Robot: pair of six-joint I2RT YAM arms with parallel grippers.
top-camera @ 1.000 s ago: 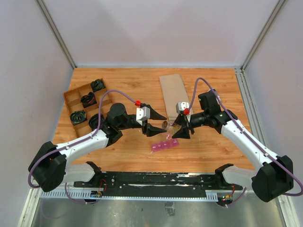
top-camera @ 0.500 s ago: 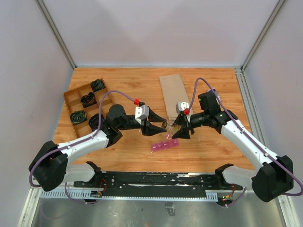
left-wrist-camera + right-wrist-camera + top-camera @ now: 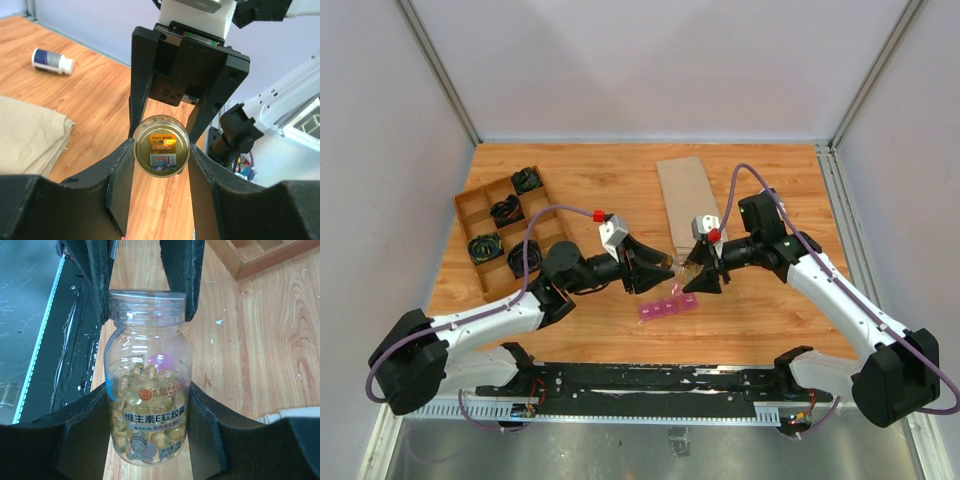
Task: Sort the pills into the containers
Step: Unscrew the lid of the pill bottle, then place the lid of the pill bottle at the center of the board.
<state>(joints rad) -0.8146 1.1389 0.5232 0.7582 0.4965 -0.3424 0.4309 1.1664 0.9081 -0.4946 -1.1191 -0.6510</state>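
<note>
My left fingers [image 3: 120, 172] are no longer hanging spread and apart from the bottle [image 3: 147, 405]. In the last second they have closed and now sit on either side of the gold lid [image 3: 161, 145], with both pads seeming to touch its rim, so I judge them clamped on it. My right fingers [image 3: 85, 440] grip the bottle's body just as they did before, holding it lengthwise above the bench [image 3: 570, 170] with its mouth facing the left fingers. I read this as the set-up for unscrewing: one side holds and the other twists. No sorting has begun. The yellow pills [image 3: 131, 390] all sit inside the bottle behind the closed lid. The containers [image 3: 669, 307], the pink strip, lie on the bench under the spot where the two sets of fingers meet, a little to the near side of them. They are close by, but nothing touches them. I cannot tell from here whether their small lids are open.
</note>
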